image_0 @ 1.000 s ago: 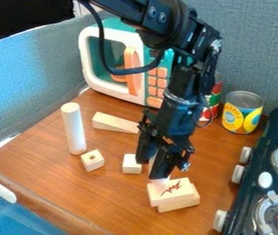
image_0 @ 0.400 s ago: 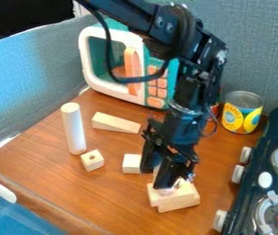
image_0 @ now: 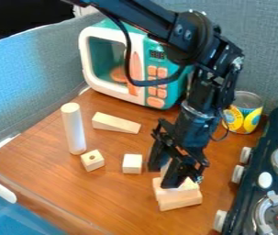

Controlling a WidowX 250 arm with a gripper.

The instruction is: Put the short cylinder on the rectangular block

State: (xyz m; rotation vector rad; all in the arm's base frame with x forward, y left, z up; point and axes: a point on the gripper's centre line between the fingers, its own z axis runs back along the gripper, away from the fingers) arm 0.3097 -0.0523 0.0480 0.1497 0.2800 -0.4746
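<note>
Placing step, near its end, I'd judge. My black two-finger gripper (image_0: 164,177) is down at the pale wooden rectangular block (image_0: 179,198), which looks stacked, one layer on another; it lies toward the right edge of the brown wooden table (image_0: 113,199), on the black toy stove (image_0: 264,160) side. Fingers: a bit apart, clamped, as I read it, on the short pale cylinder (image_0: 165,169), upright between them. My near finger hides its base, so can't tell if it touches the block's top. Next: check it's over the block's middle, lower a touch if there's a gap, ease my fingers apart evenly, then straight up. Risk: a fingertip drags the upper layer askew or tips the cylinder on release. Wrong pick to avoid: the tall white cylinder (image_0: 74,131), upright toward the table's left edge.

Containers: yellow-labelled metal can (image_0: 243,114) near the table's back edge, right of my arm, upright, top looks closed, contents unknown. White and teal toy microwave (image_0: 153,43) at the back edge, door looks closed; orange shape at its window, can't tell if it's inside.
</note>
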